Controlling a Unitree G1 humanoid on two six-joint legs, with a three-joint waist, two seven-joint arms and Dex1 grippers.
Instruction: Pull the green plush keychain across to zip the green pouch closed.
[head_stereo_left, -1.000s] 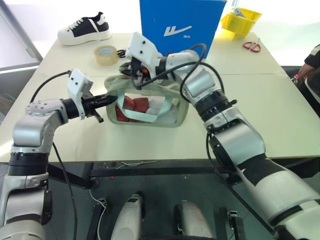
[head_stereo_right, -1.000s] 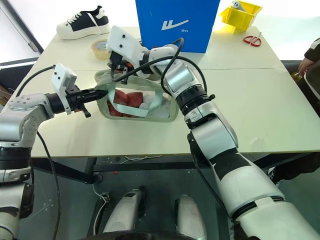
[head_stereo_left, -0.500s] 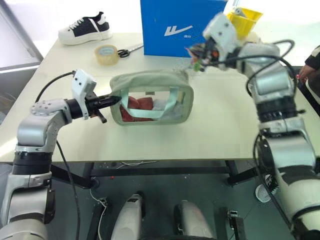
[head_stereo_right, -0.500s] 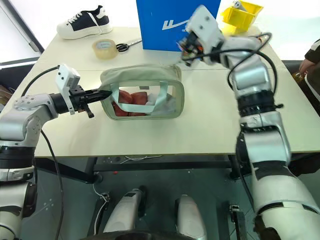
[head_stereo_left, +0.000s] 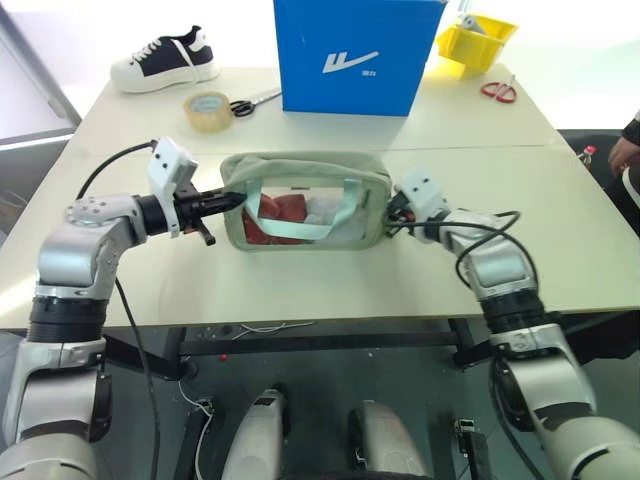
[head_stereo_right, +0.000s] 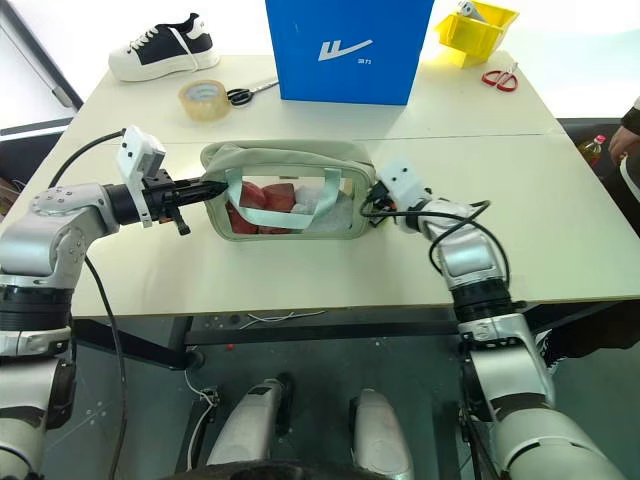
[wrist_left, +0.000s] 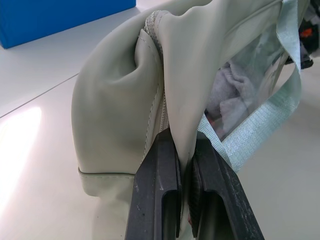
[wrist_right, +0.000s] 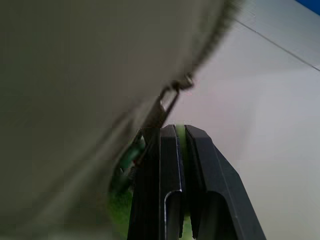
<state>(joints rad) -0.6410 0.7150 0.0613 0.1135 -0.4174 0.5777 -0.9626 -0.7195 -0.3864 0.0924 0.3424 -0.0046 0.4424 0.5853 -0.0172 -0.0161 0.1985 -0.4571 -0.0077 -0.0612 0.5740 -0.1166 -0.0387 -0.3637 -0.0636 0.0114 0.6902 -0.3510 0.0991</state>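
Pouch (head_stereo_left: 305, 200) flat on table (head_stereo_left: 560, 230), zip looks run full across, tho hard to confirm. L gripper (wrist_left: 182, 165) clamped on pouch end fabric, bracing vs pull. R gripper (wrist_right: 181, 150) pinched shut on keychain (wrist_right: 120, 205) at far end.

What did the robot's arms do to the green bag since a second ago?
The right gripper, shut on the fuzzy green plush keychain, swept from the left end of the pale sage-green soft pouch across its top and down to its right end; the top now looks closed. The left gripper kept pinching the left end.
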